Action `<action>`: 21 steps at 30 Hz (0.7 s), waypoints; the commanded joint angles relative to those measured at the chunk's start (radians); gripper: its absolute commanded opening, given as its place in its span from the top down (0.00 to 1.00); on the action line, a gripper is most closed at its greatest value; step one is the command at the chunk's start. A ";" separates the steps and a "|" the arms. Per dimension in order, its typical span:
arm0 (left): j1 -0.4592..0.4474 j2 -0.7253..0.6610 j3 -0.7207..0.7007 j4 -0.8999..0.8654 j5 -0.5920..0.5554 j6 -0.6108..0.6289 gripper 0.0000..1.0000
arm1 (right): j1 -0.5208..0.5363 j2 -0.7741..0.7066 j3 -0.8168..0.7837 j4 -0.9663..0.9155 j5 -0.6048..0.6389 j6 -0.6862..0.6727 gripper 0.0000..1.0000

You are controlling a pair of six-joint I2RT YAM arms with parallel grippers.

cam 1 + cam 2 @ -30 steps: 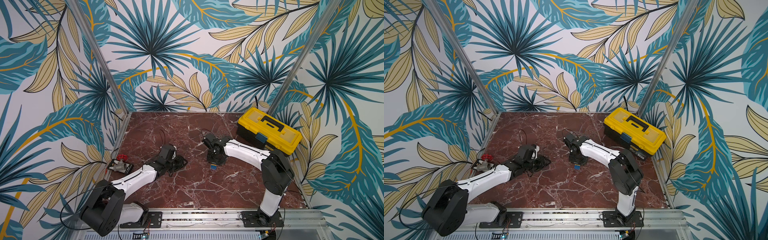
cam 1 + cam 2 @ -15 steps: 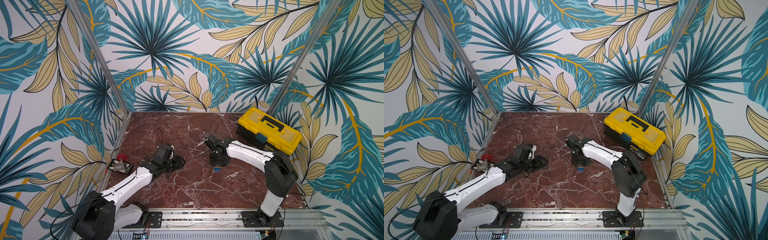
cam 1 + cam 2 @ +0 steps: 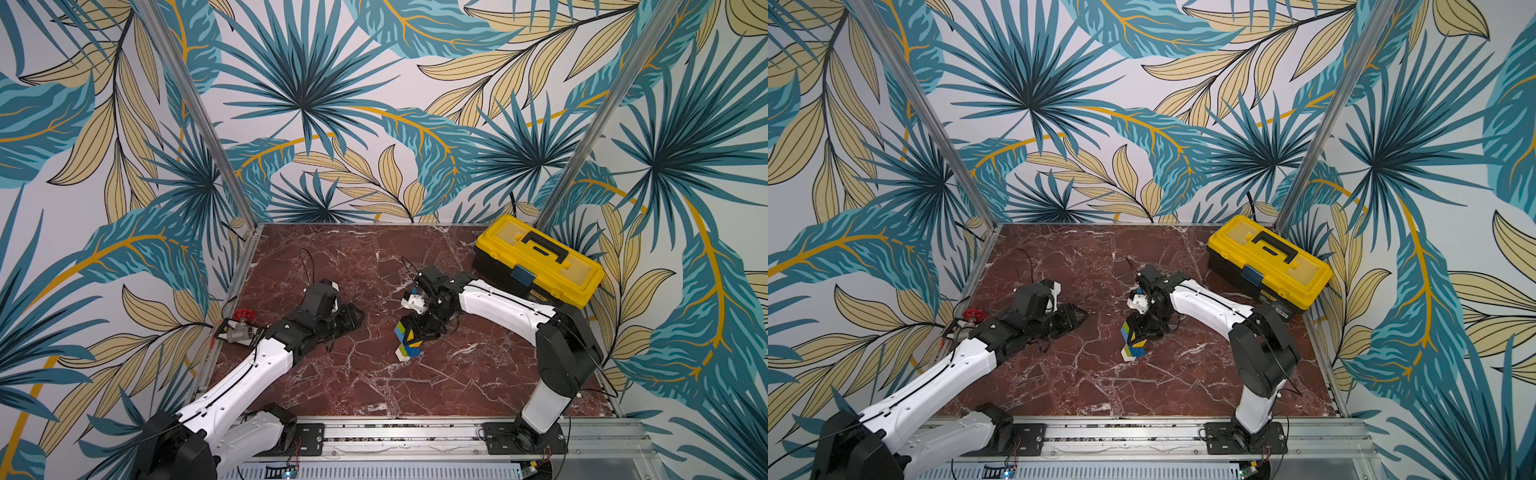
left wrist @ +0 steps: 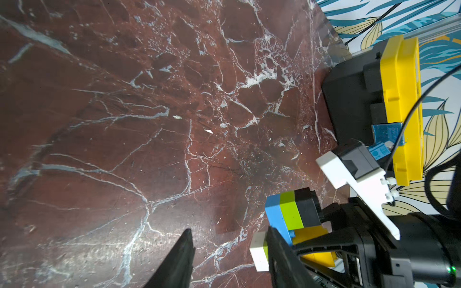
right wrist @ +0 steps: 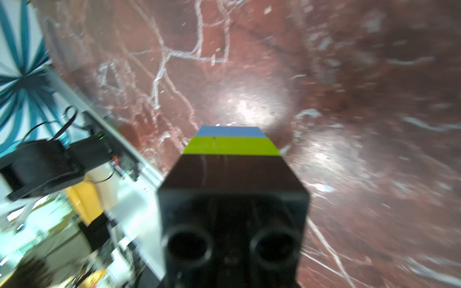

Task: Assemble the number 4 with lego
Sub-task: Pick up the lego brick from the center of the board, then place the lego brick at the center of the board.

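Here, left to right: red valve [image 3: 241,314] at far left; my left pincer [image 3: 353,321], parted, holding nothing; the number 4 [image 3: 404,344], on end, clamped in my right pincer [image 3: 420,330]; yellow toolbox [image 3: 540,266] behind that arm.

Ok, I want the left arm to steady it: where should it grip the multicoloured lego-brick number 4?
Judging by its pose, take the white and lime-green end of the multicoloured lego 4, jaws on its flat sides, coming from the left gripper's own side; the right gripper clamps the yellow bricks higher up.
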State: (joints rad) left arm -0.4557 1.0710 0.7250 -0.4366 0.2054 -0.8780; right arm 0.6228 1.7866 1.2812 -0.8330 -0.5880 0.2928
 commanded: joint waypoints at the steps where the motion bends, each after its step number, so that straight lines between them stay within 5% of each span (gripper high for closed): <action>1: 0.009 0.031 0.037 -0.030 0.011 0.022 0.50 | -0.031 0.076 0.020 0.033 -0.147 -0.057 0.87; 21: 0.016 0.162 0.146 -0.052 0.086 0.013 0.51 | -0.093 0.258 0.144 0.080 -0.183 -0.036 0.64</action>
State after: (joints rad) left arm -0.4450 1.2236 0.8188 -0.4698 0.2790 -0.8787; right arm 0.5335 2.0357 1.4284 -0.7719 -0.7559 0.2550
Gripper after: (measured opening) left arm 0.487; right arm 0.364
